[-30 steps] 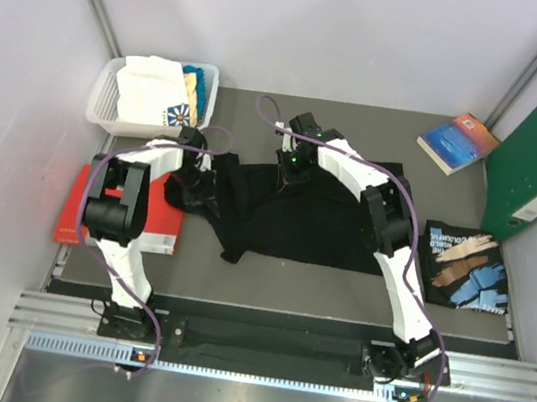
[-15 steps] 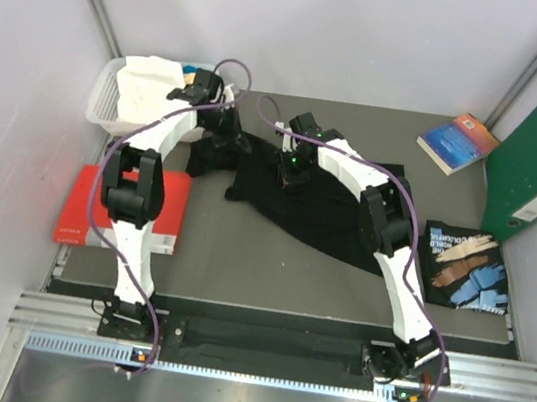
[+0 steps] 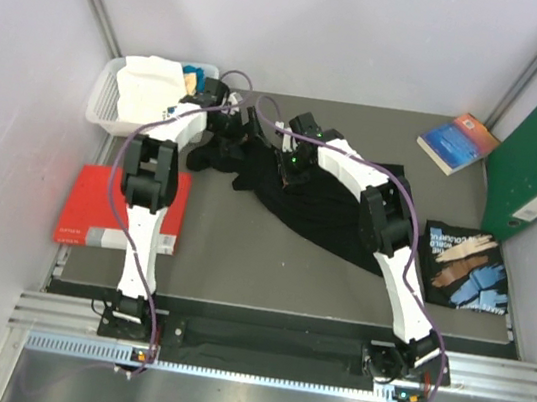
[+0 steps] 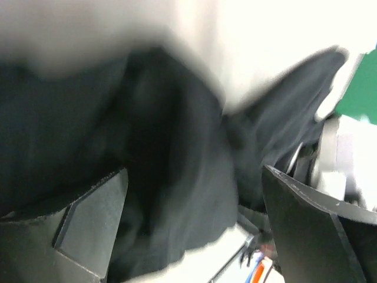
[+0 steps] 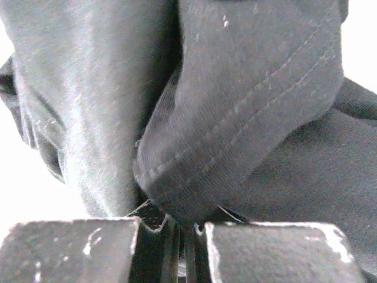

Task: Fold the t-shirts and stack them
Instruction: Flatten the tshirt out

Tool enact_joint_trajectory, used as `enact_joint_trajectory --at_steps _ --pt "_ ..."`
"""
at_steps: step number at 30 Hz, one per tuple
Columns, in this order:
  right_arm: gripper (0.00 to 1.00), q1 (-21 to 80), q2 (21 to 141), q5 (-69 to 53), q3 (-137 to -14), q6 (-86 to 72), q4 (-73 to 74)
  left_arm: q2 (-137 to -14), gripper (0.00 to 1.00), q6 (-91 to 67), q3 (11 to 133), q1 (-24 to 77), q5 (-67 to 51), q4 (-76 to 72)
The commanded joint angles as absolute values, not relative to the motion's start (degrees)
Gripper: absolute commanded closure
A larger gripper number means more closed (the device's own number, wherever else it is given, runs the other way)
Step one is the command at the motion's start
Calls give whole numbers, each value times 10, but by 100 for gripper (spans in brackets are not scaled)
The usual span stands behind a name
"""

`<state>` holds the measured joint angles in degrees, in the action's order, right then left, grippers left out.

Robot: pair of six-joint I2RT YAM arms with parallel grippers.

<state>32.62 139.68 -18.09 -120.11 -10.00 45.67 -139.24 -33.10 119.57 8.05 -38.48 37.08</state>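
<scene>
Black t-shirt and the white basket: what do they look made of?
Black t-shirt: soft matte knit, probably cotton jersey, judging by the double-stitched hem, lint specks and limp folds. Basket: likely white moulded plastic, with thin rigid slotted walls. It is too small to tell the finish.

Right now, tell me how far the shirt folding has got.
One printed black shirt is folded, on the right of the table. The other black shirt lies bunched on the table; the right pincer is clamped on a hem, the left pincer open with cloth between its fingers. Folding it is left, and the white shirts wait in the basket.
</scene>
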Motion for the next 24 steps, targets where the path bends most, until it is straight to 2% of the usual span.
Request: enact_joint_trajectory --at_steps 1,4,8,12,14,19,24 --pt "98 313 1429 -92 -1171 -69 512 -1216 1 -275 1059 78 -316 356" --pt "99 313 1431 -93 -1169 -69 512 -1127 1 -248 971 81 -261 360" --pt "98 313 1430 -93 -1161 -68 512 -1071 1 -196 896 91 -228 366" --pt "98 313 1431 -95 -1159 -66 511 -1077 2 -146 853 118 -152 414" --pt "98 313 1430 -95 -1159 -64 510 -1080 6 -142 831 120 -133 402" --pt "98 312 1429 -92 -1158 -58 514 -1100 9 -150 795 121 -109 362" --pt "98 312 1426 -93 -1154 -58 514 -1133 9 -156 809 121 -116 336"
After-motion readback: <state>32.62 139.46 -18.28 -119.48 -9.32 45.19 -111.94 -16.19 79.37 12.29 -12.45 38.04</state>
